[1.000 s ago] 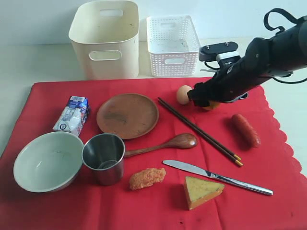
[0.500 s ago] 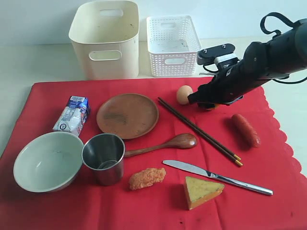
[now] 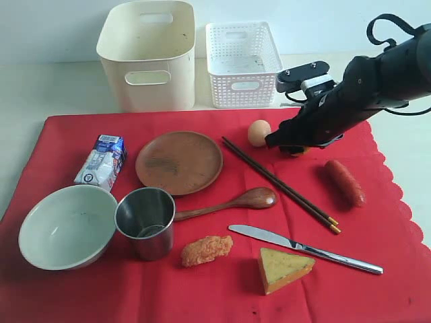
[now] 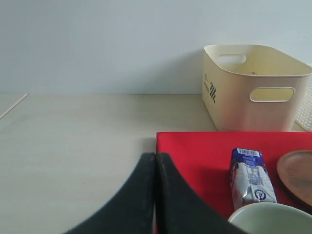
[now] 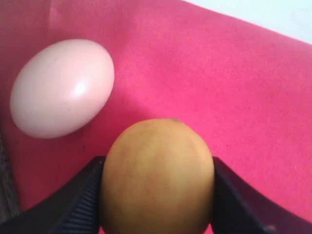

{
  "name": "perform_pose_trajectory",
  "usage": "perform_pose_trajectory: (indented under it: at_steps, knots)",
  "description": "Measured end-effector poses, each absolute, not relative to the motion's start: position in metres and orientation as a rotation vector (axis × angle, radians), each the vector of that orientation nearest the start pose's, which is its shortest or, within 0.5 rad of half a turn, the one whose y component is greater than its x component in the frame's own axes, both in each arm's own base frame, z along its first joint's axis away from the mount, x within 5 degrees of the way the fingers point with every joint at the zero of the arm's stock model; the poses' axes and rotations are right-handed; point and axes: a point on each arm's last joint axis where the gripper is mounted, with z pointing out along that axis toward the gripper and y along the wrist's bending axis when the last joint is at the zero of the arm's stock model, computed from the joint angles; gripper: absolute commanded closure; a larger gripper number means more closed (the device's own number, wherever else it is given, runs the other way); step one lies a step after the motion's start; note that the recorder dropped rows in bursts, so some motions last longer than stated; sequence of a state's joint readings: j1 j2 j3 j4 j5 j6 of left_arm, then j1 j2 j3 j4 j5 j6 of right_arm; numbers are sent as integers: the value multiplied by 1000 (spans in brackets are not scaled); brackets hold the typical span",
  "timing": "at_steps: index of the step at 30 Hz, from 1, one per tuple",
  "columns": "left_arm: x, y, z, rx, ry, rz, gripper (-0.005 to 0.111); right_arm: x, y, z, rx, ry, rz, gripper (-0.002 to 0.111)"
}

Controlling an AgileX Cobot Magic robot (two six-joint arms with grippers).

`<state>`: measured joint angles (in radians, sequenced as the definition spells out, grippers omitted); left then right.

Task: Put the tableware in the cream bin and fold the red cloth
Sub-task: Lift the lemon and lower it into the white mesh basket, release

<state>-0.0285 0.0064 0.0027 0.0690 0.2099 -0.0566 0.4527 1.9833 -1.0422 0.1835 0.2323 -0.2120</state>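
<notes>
1. R gripper (image 3: 291, 145): jaws part-open and clamped on the lemon (image 5: 157, 170), which they pinch on both sides. We can't tell if the lemon is clear of the fabric.
2. Egg (image 3: 258, 132): just beside the R jaws and near the lemon, not touching it.
3. L gripper (image 4: 155, 195): jaws fully closed, tips pressed together, nothing held. It hangs over the pale tabletop (image 4: 73, 136).
4. Red cloth (image 3: 404, 256): spread flat and unfolded under the R jaws. One corner lies just ahead of the L jaws.
5. Chopsticks (image 3: 279, 184): the tableware nearest the R jaws. One end sits beside the egg and the pair runs diagonally away from the jaws.
6. Wooden spoon (image 3: 229, 204) and table knife (image 3: 303, 248): past the chopsticks from the R jaws, apart from each other.
7. Wooden plate (image 3: 179, 162): beyond the egg and chopsticks from the R jaws.
8. Bowl (image 3: 67, 225) and steel cup (image 3: 149, 245): side by side, well apart from the R jaws. The bowl rim shows close ahead of the L jaws.
9. Cream bin (image 3: 155, 97): upright, off the cloth, well apart from both jaws. All the tableware lies on the cloth, outside it.
10. Misc: sausage (image 3: 345, 182) is near the R jaws, opposite side from the egg. Milk carton (image 3: 102, 160) is ahead of the L jaws, and the white lattice basket (image 3: 242, 87) is next to the bin.
</notes>
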Motion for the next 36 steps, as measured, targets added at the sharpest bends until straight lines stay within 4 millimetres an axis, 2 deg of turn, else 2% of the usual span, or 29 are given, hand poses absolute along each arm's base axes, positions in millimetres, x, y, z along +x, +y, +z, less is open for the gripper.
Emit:
perform_pose_trajectory:
  at_steps: [2,5,9,15,23,36]
  knots:
    - [56,0,193,23,1702,-1,106,332,166,120,-657,2581,199,108]
    - [56,0,193,23,1702,-1,106,330,165,150,-644,2508,216,108]
    - [56,0,193,23,1702,-1,106,332,165,177,-611,2392,228,108]
    - [56,0,193,23,1702,-1,106,342,167,196,-547,2207,231,108]
    - [56,0,193,23,1702,-1,106,365,173,184,-472,2018,212,108]
    - [56,0,193,23,1702,-1,106,425,202,160,-456,1967,220,108]
